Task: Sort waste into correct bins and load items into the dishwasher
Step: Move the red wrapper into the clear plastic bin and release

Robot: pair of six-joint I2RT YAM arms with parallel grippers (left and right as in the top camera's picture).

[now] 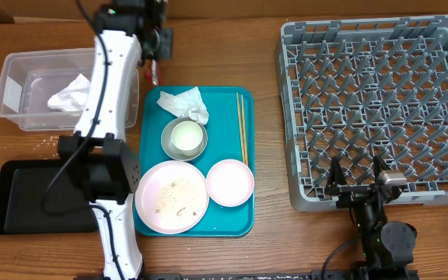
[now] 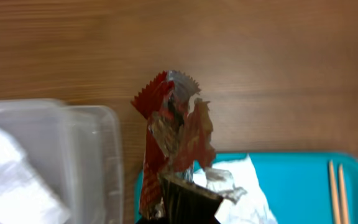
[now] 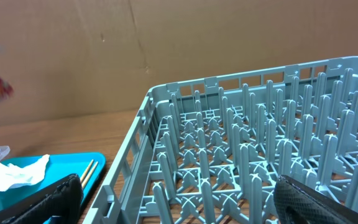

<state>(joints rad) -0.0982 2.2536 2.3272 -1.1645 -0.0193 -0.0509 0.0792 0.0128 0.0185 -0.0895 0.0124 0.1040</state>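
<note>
From my feed I see a wooden worktop (image 1: 232, 15), warm brown with lengthwise grain, running past the left, right and bottom edges of the overhead view. Behind its far edge stands a plain brown wall (image 3: 73, 56), possibly cardboard; I can't tell. The light is even and the shadows soft.

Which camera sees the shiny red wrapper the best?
The left wrist view. The wrapper fills the middle, crinkled and close, pinched by the left gripper. Overhead shows only a thin red sliver of it. The right wrist view has just a blurry red smudge at its left edge, maybe the wrapper.
</note>
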